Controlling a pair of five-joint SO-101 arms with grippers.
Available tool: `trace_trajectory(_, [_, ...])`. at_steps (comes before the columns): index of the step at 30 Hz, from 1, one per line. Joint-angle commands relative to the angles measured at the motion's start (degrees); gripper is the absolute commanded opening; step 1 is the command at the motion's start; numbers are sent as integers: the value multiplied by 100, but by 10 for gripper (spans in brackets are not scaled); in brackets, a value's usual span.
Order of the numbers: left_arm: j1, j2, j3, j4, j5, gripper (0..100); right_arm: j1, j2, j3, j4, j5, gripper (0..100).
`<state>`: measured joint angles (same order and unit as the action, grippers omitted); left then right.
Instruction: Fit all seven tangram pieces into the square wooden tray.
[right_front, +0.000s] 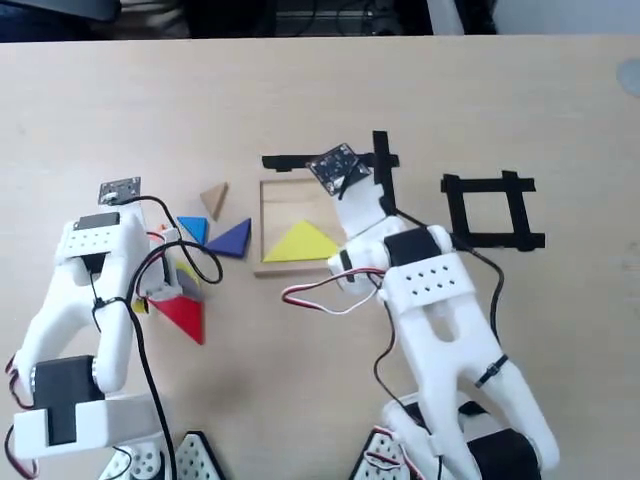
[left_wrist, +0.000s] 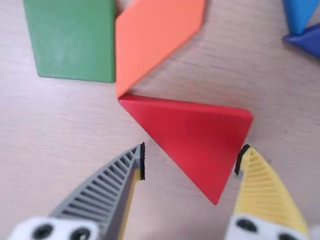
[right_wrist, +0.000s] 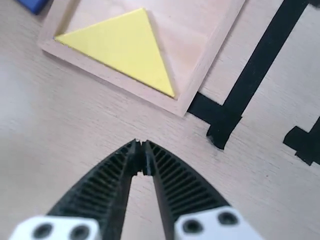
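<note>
The left gripper (left_wrist: 191, 161) is straddling the red triangle (left_wrist: 195, 131), fingers wide open at its edges. The right gripper (right_wrist: 143, 154) is hovering closed, empty, over bare table beside the wooden tray (right_wrist: 207, 55).

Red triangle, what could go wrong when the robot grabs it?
1. The open left end effector straddles the red triangle across slanted edges, so it might twist or slip out when squeezed.
2. The orange piece seems to touch its corner and could get dragged along.

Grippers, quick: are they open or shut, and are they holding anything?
Left gripper: open, a finger on each side of the red triangle.
Right gripper: shut, holding nothing.
</note>
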<state>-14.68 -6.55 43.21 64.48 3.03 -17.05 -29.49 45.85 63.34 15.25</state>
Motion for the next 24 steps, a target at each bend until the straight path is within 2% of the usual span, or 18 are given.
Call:
trace_trajectory(1, [-75,-35,-4,-123,79,312,-105,-154,-31,-79,0,11])
trace_trajectory(7, [-426,-105,-558,492,9,291,-105,-154,-31,-79,0,11])
trace_trajectory(9, [-558,-105,-778,774,-105,220,-105,-154,-31,-79,0,11])
trace_trajectory(13, [-716,-44,-813,1108,-1143,14,-105,-154,-31,-79,0,11])
trace_trajectory(14, [-769,-44,-743,1152,-1327,45,-105,-154,-31,-79,0,11])
trace_trajectory(19, [-1086,-35,-338,413,-1143,31,-105,-154,-31,-70,-18,11])
trace_trajectory(24, [-620,-35,92,-325,-1108,29,-105,-154,-31,-62,-18,11])
